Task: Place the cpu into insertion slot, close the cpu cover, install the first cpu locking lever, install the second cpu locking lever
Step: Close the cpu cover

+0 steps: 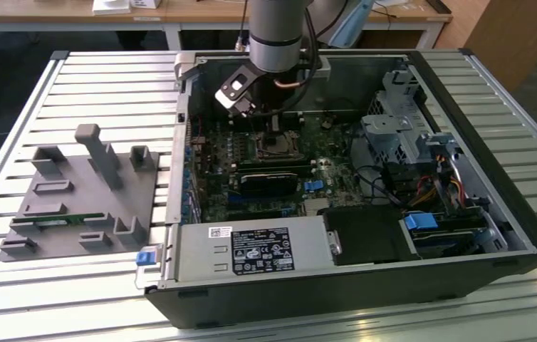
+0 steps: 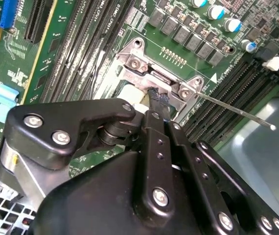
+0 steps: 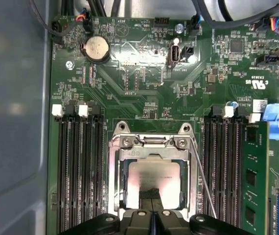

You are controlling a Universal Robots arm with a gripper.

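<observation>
The cpu (image 3: 154, 174) lies flat in the insertion slot (image 1: 276, 147), its silver-grey top showing through the window of the cpu cover (image 3: 114, 178), which lies down over it. My gripper (image 3: 151, 192) is shut with nothing between its fingers, and its dark tips rest at or just above the cpu's top. In the second wrist view the same tips (image 2: 157, 96) sit beside the cover's hinge end (image 2: 151, 73). A thin wire locking lever (image 3: 201, 181) runs along one side of the socket, and its free end (image 2: 272, 127) sticks out away from the board.
Long black memory slots (image 3: 78, 171) flank the socket on both sides, and a green memory module (image 3: 254, 176) stands in one of them. The open computer case (image 1: 249, 256) lies on a slatted table, with a grey fixture block (image 1: 83, 192) at the exterior view's left.
</observation>
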